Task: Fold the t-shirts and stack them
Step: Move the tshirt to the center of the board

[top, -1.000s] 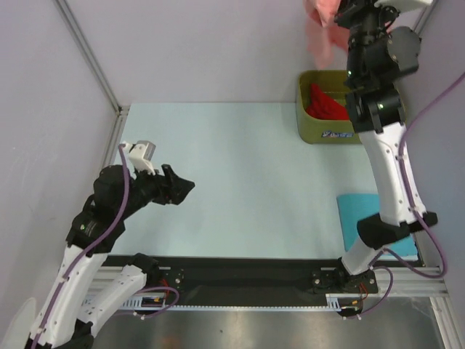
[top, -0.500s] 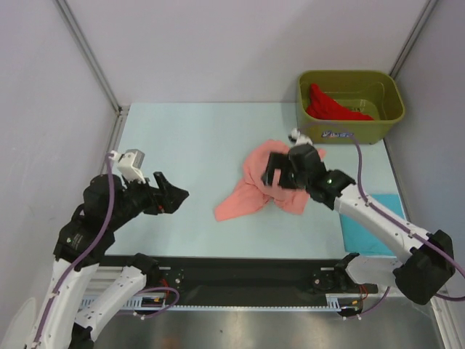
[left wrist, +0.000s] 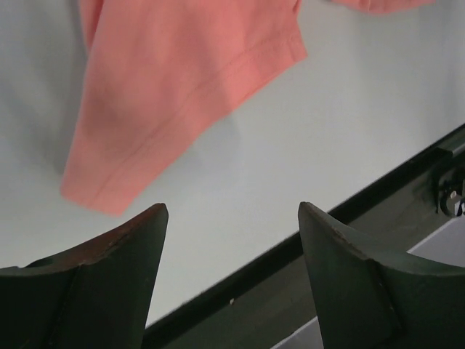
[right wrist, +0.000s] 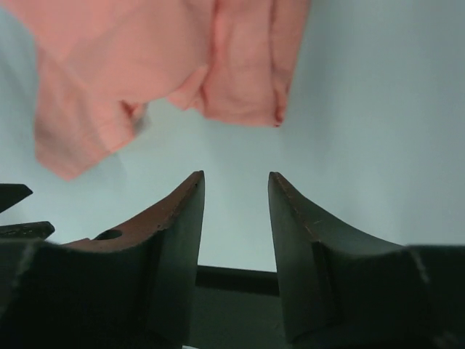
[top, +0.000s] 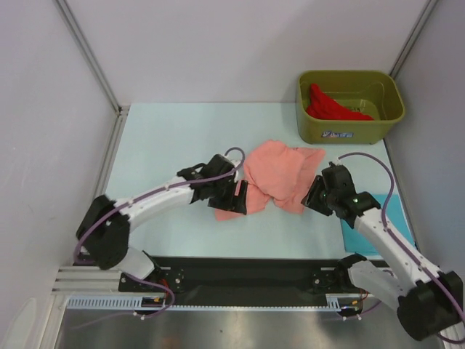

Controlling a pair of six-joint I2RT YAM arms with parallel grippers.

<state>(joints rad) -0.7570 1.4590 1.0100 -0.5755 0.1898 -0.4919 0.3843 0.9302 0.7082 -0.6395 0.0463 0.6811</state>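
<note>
A salmon-pink t-shirt [top: 280, 174] lies crumpled in the middle of the table. My left gripper [top: 237, 198] is at its lower left corner; the left wrist view has it [left wrist: 232, 211] open and empty, with a pink sleeve [left wrist: 174, 94] just beyond the fingertips. My right gripper [top: 314, 196] sits at the shirt's right edge; in the right wrist view it [right wrist: 236, 178] is open, nothing between the fingers, with the pink cloth [right wrist: 182, 58] ahead. A bright red t-shirt [top: 328, 107] lies in the tub. A turquoise-blue t-shirt [top: 403, 222] lies flat at the right, partly under my right arm.
The olive-green tub [top: 349, 133] stands at the back right corner. A black rail [top: 247, 273] runs along the table's near edge. Grey walls close in the left, back and right sides.
The right arm swung down from above the tub, dropped the pink shirt mid-table, let go and drew back to its right edge. The left arm reached across to the shirt's lower left.
</note>
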